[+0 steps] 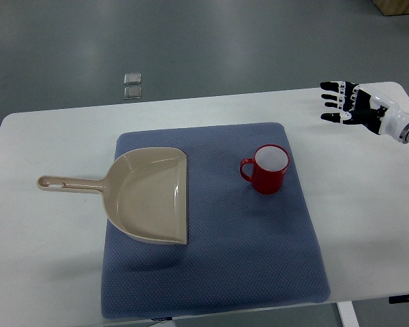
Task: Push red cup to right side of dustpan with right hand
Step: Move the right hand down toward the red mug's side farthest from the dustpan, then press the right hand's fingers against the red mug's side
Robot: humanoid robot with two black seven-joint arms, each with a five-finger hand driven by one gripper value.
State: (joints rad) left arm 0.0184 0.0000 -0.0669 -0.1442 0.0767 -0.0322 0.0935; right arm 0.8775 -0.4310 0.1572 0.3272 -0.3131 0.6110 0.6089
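Red cup still right of the dustpan, right hand clear of it.

A white table (54, 272) carries a blue mat (259, 272); on the mat's left part lies the beige dustpan (150, 194), its handle pointing left off the mat. The red cup (267, 169) stands upright on the mat, well apart from the pan's open edge, to its right. The right hand (346, 103) hovers near the table's far right corner, fingers spread, holding nothing. Judging by this layout, the push looks still to be done.

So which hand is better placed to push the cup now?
The right hand. It is the only hand in view, open above the table's far right corner, on the cup's side. The cup stands upright on the mat, right of the dustpan. No left arm shows.
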